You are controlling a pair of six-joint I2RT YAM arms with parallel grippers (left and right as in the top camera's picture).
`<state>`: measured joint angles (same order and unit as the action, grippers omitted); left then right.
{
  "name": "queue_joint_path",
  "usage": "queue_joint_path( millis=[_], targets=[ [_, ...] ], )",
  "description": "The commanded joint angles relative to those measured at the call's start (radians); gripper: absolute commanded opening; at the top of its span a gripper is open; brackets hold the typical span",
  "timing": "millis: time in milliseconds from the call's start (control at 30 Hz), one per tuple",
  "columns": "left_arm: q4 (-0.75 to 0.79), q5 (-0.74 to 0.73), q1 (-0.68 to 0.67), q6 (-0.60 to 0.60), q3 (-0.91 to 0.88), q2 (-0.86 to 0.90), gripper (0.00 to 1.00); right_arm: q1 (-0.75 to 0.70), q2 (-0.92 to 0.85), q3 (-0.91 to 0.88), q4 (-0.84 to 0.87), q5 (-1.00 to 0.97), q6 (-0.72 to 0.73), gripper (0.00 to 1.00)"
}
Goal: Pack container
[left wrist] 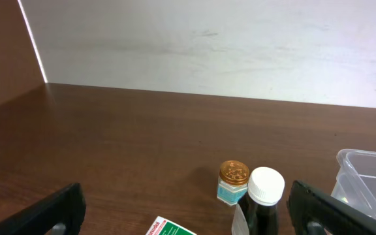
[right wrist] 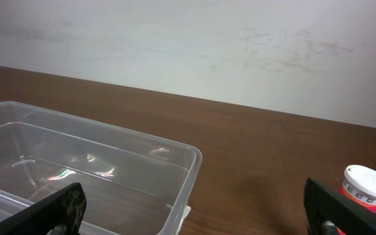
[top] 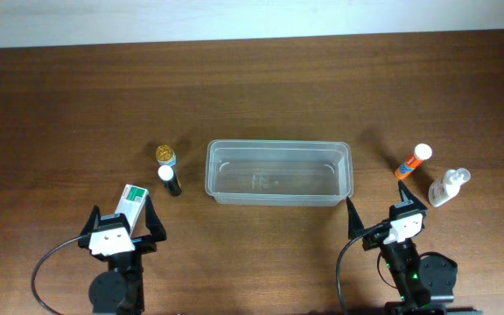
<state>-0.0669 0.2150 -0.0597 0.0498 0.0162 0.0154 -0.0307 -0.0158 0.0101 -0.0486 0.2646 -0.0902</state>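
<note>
The clear plastic container stands empty at the table's middle; its right end shows in the right wrist view and a corner in the left wrist view. My left gripper is open, near the front edge, over a white-and-green carton, also in the left wrist view. A gold-capped small jar and a dark bottle with a white cap stand left of the container. My right gripper is open and empty, in front of the container's right end.
An orange tube with a white cap and a white clear-topped bottle lie to the right of the container. A white wall runs along the table's far edge.
</note>
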Motion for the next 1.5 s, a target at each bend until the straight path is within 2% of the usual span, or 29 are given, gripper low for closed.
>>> queue_joint_path(
  millis=[0,833,933,1100,1233,1367,1467],
  targets=[
    [-0.002,0.011,-0.001,-0.001,-0.002,-0.008,0.99,0.006,0.008,-0.003,-0.007,0.02,-0.007,0.98],
    [-0.002,0.011,-0.001,-0.001,-0.002,-0.008,0.99,0.006,0.008,-0.003,-0.007,0.02,-0.006,0.98],
    [0.023,0.025,-0.001,0.0,-0.002,-0.009,0.99,0.006,0.008,-0.003,-0.003,0.02,0.062,0.98],
    [0.103,0.018,0.004,0.04,0.002,-0.008,0.99,0.006,0.008,0.012,-0.012,-0.109,0.224,0.98],
    [0.097,0.029,0.004,0.04,0.051,0.034,0.99,0.004,-0.016,0.077,-0.016,-0.257,0.254,0.98],
    [0.084,0.12,0.004,0.039,0.171,0.155,0.99,0.004,-0.106,0.213,-0.026,-0.378,0.253,0.98],
    [0.08,0.13,0.004,0.005,0.308,0.319,0.99,0.004,-0.236,0.365,-0.079,-0.46,0.253,0.98]
  ],
)
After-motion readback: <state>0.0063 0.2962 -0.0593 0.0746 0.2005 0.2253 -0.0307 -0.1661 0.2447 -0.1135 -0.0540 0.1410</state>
